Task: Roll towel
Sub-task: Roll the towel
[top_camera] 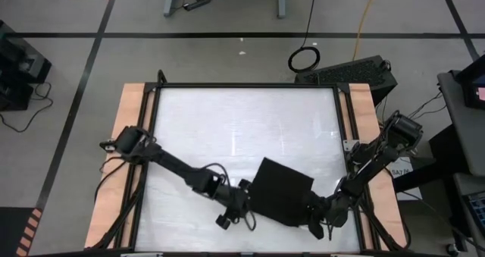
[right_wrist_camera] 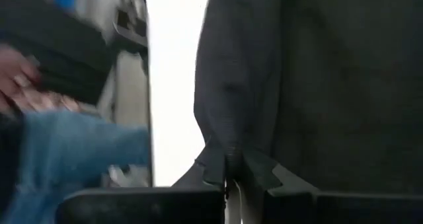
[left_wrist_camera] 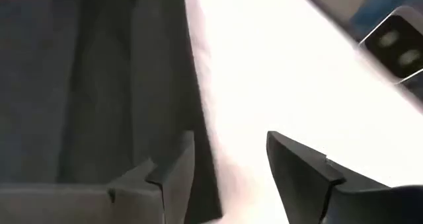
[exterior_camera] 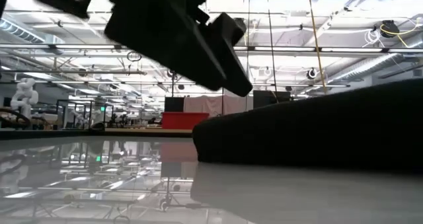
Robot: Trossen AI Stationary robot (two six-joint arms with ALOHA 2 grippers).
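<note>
The black towel [top_camera: 280, 190] lies folded into a thick, skewed square on the white table, near the front edge; in the low view it is a dark mound [exterior_camera: 317, 131]. My left gripper [top_camera: 241, 205] stands open at the towel's left edge. In the left wrist view [left_wrist_camera: 231, 164] one finger is over the cloth's edge [left_wrist_camera: 192, 105] and the other over bare table; I see no touch. My right gripper [top_camera: 314, 215] is shut at the towel's near right side. My right gripper [right_wrist_camera: 228, 178] pinches the towel's edge [right_wrist_camera: 215, 151] between its two fingertips; the cloth puckers into them there. The fingers come slanting down from the table's right near side. One layer or several, I cannot tell. The towel's body lies on the table.
The table's black frame [top_camera: 242, 85] and wooden side strips [top_camera: 129, 136] bound the white surface, which is bare behind the towel. Beyond the table in the right wrist view a person's hand [right_wrist_camera: 20, 85] and blue trouser leg [right_wrist_camera: 79, 151] show. A dark arm [exterior_camera: 178, 39] hangs high in the low view.
</note>
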